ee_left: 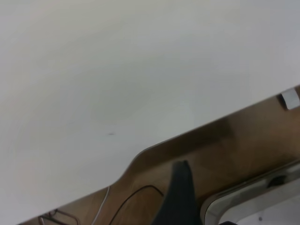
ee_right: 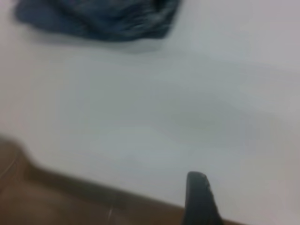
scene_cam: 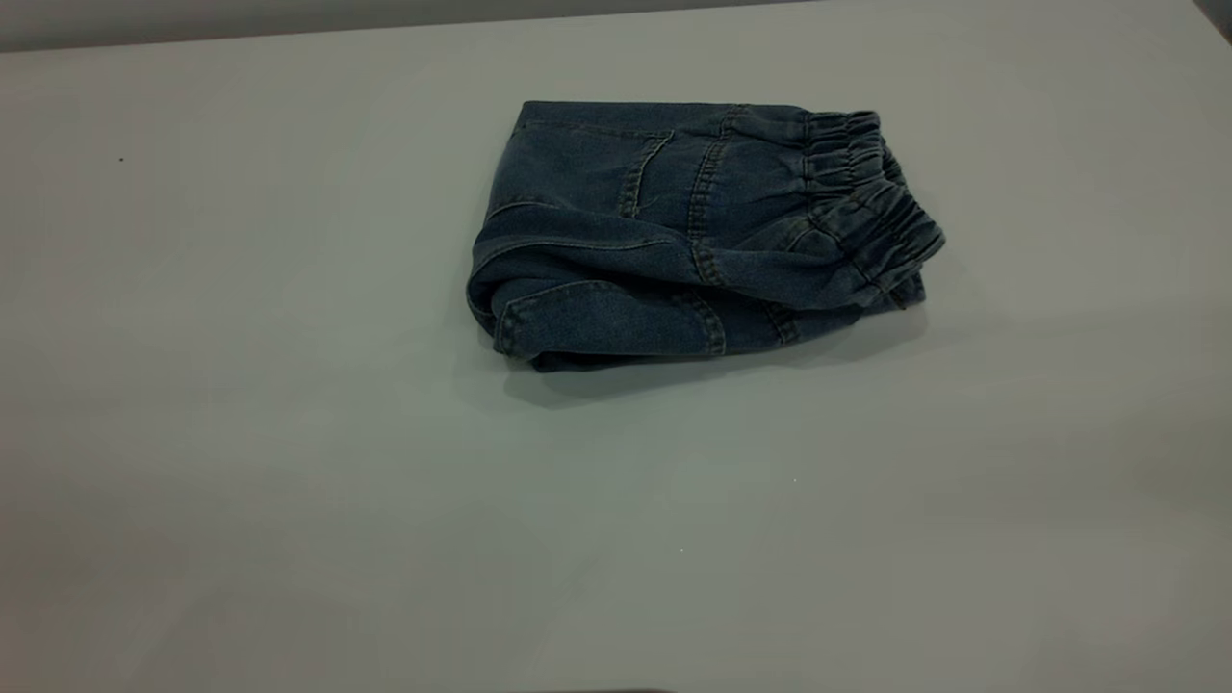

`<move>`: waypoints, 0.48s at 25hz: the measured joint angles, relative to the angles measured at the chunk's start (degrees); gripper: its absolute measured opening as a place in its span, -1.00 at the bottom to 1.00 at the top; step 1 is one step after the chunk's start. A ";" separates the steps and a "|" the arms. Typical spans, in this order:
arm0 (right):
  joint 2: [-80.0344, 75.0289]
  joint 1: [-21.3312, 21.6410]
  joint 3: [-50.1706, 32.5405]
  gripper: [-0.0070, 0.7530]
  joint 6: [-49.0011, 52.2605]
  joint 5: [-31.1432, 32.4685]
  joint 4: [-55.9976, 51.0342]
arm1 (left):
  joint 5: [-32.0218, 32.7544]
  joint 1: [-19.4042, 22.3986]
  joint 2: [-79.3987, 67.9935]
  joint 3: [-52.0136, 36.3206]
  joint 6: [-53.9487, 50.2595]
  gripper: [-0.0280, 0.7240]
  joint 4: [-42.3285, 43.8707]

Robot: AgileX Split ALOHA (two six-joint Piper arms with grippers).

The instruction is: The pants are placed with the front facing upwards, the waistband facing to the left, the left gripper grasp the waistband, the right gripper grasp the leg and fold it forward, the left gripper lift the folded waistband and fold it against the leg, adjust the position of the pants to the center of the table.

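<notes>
The pants (scene_cam: 688, 236) lie folded into a compact blue denim bundle on the table (scene_cam: 289, 433), a little right of the middle and toward the far side. Their elastic waistband (scene_cam: 866, 192) lies on top at the bundle's right end, and the fold is at the left end. The leg is tucked underneath, with only its edge showing. Neither gripper appears in the exterior view. A black part of my left gripper (ee_left: 180, 197) hangs beyond the table's edge, over brown floor. My right gripper (ee_right: 200, 199) shows as a black part over the table's edge, far from the pants (ee_right: 98, 18).
Broad bare tabletop surrounds the pants on every side. In the left wrist view the table's edge (ee_left: 187, 136) runs diagonally, with brown floor, thin cables (ee_left: 136, 194) and a pale rounded frame (ee_left: 243, 194) below it.
</notes>
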State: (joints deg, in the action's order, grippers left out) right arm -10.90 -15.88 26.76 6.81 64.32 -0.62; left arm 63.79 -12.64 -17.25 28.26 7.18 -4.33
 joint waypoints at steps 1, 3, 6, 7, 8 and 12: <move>0.74 3.39 0.00 0.04 0.00 0.00 0.00 | 0.00 1.48 0.00 0.00 0.00 0.62 0.00; 3.07 8.33 0.00 0.04 0.00 0.00 0.00 | 0.00 4.76 0.06 0.00 0.00 0.62 0.00; 7.85 12.06 0.00 0.04 0.05 0.15 0.05 | 0.00 9.81 1.10 0.00 0.00 0.62 0.00; 9.46 12.70 0.00 0.04 0.05 0.22 0.05 | 0.00 11.19 2.10 0.00 0.00 0.62 0.00; 10.63 13.29 0.00 0.04 0.05 0.26 0.05 | 0.00 12.24 3.50 0.00 0.00 0.62 0.00; 11.47 13.67 0.00 0.04 0.05 0.34 -0.07 | 0.12 13.97 10.49 0.00 0.00 0.62 -0.05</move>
State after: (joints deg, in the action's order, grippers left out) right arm 0.57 -2.22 26.76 6.86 64.67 -0.69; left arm 63.91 1.34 -6.76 28.26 7.18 -4.38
